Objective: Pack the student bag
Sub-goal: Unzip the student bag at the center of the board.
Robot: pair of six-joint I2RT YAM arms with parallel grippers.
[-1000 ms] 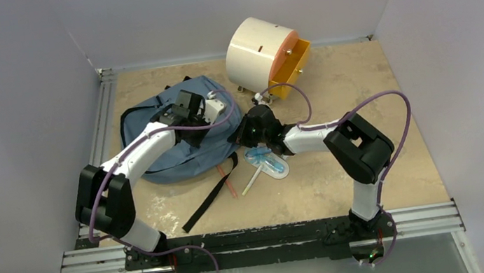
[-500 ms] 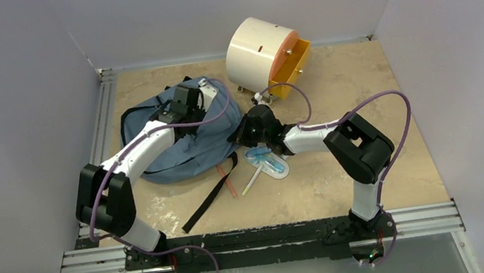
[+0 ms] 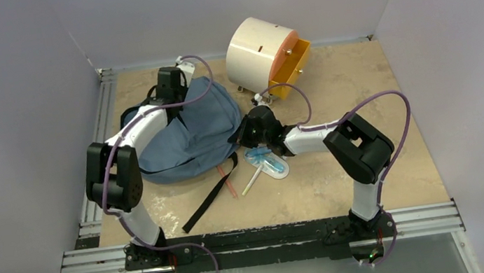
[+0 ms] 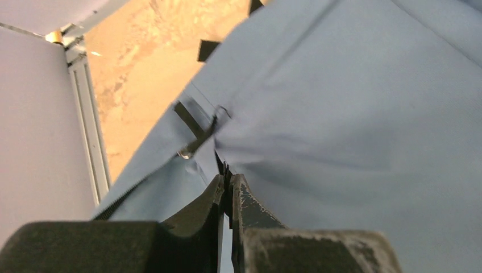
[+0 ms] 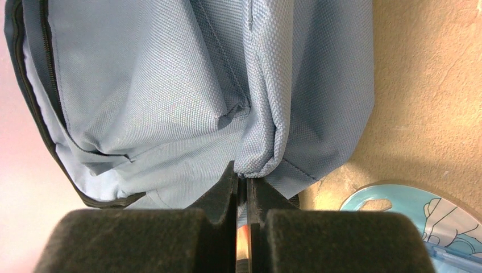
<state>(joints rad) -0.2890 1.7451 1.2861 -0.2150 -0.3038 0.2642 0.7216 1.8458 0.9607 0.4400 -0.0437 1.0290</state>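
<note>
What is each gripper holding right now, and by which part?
Both hold the bag. The left gripper pinches its zipper pull; the right gripper pinches a fabric fold at its right edge.

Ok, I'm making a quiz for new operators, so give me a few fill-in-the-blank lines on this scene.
1. The left gripper and right gripper are each ____ on the student bag.
2. The cream cabinet has its orange drawer standing ____.
3. The red pen lies ____ the bag, on the table.

Missing words: shut; open; outside.
</note>
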